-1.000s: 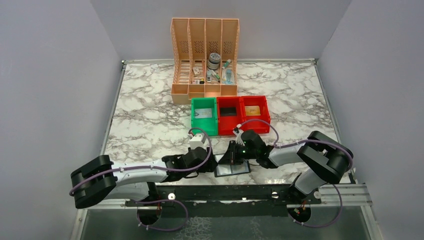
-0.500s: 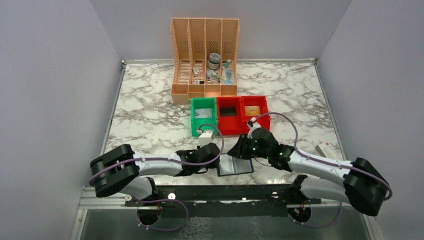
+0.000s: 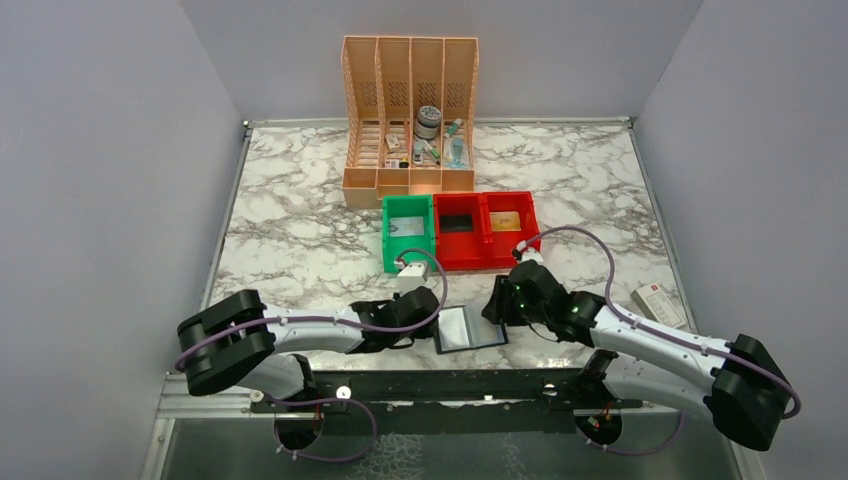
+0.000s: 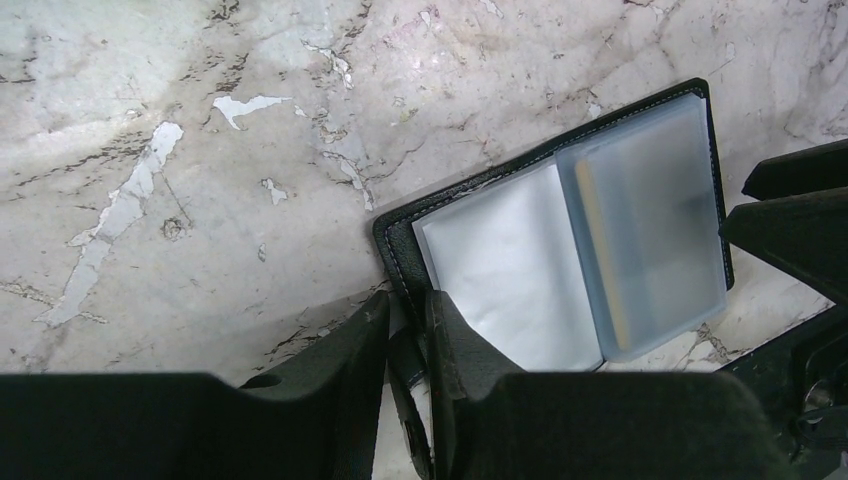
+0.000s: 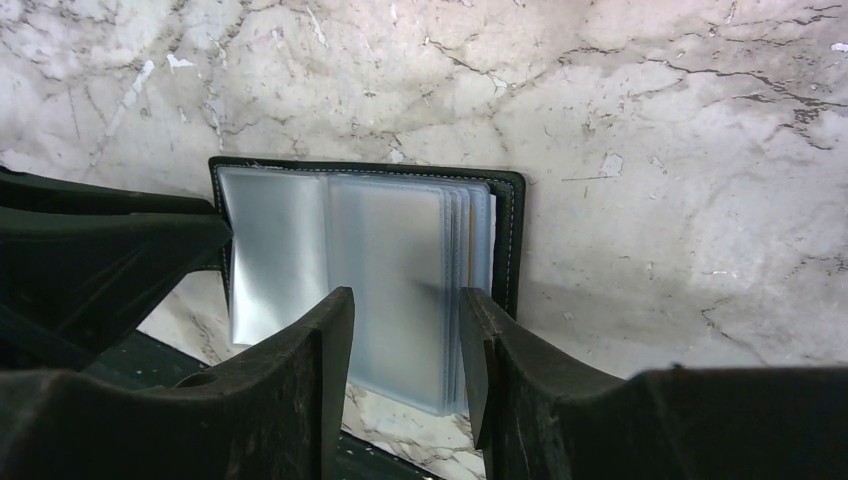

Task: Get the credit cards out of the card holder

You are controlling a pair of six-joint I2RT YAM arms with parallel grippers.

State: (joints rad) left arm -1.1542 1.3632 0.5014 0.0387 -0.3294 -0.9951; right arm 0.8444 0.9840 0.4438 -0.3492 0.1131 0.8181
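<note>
One holder (image 3: 470,327), open. Inside it one tan card (image 4: 592,250), seen through the sleeves; whether more, not possible to tell. Three bins in a row: one green bin (image 3: 395,255) and two red, middle bin (image 3: 458,258) and right bin (image 3: 507,197). In each bin one card, so three: pale card (image 3: 408,228), dark card (image 3: 457,224), second tan one (image 3: 505,221). One rack (image 3: 360,185) with four slots; its small things too small to count. One box (image 3: 658,303). Two grippers: left gripper (image 4: 408,305), right gripper (image 5: 407,300).
</note>
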